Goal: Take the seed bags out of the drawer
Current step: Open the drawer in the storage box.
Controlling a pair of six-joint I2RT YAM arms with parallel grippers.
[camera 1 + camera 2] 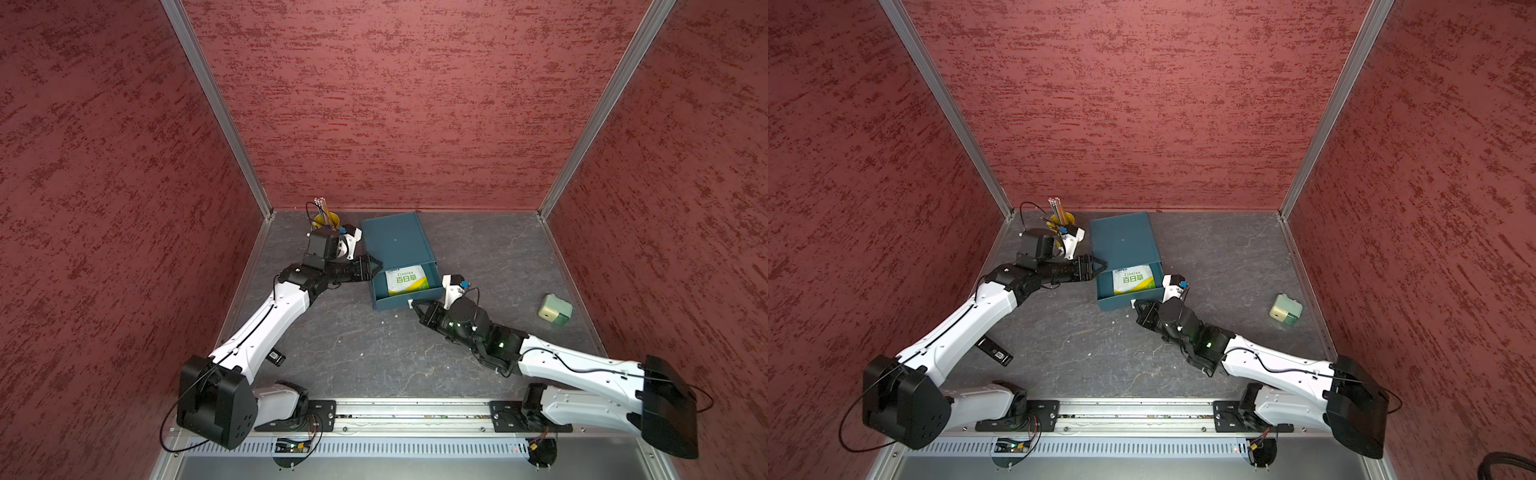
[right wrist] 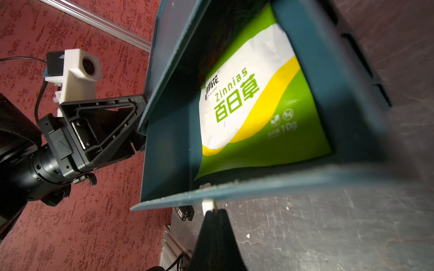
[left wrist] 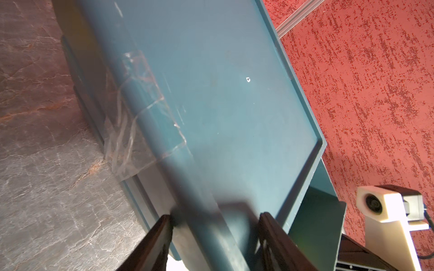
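A teal casing (image 1: pixel 395 239) stands at the back of the floor with its drawer (image 1: pixel 397 304) pulled partly out toward me. One seed bag (image 1: pixel 406 280) (image 1: pixel 1133 280) (image 2: pixel 253 105), green and white with "Zinnias" on it, lies flat in the drawer. Any other seed bags are hidden. My left gripper (image 1: pixel 376 266) (image 1: pixel 1102 266) (image 3: pixel 215 215) straddles the casing's left top edge, one finger on the side wall and one on the top. My right gripper (image 1: pixel 415 305) (image 1: pixel 1136 307) (image 2: pixel 212 211) is shut on a small white pull tab (image 2: pixel 207 204) on the drawer's front wall.
A yellow cup of pens (image 1: pixel 326 218) stands at the back left, just behind the left wrist. A pale green boxy block (image 1: pixel 555 309) lies at the right near the wall. A small black device (image 1: pixel 994 353) lies under the left arm.
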